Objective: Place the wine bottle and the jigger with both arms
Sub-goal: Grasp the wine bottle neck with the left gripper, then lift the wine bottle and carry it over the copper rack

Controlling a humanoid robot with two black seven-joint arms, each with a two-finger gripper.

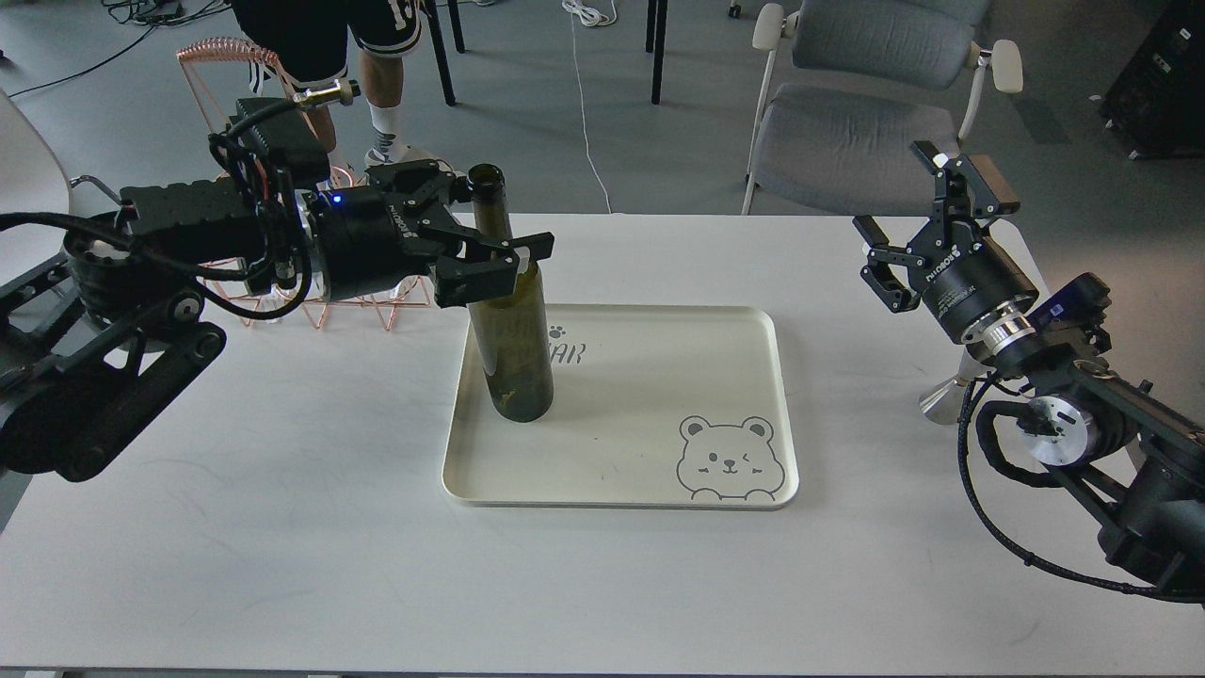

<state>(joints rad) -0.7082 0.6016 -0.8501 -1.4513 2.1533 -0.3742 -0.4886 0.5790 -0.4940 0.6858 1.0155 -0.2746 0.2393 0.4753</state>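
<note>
White counter carries a cream tray, and the wine bottle stands upright on the tray's left part, its long axis vertical. Left gripper has its jaws around the neck, though whether they clamp it I cannot tell. Right gripper hangs with jaws apart, holding nothing; the jigger sits on the counter just below and behind that wrist, nearest the right arm.

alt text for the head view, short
The left tool grips the neck of a wine bottle standing upright in a cream tray on a white table. The right tool hangs open and empty above the jigger.
</note>
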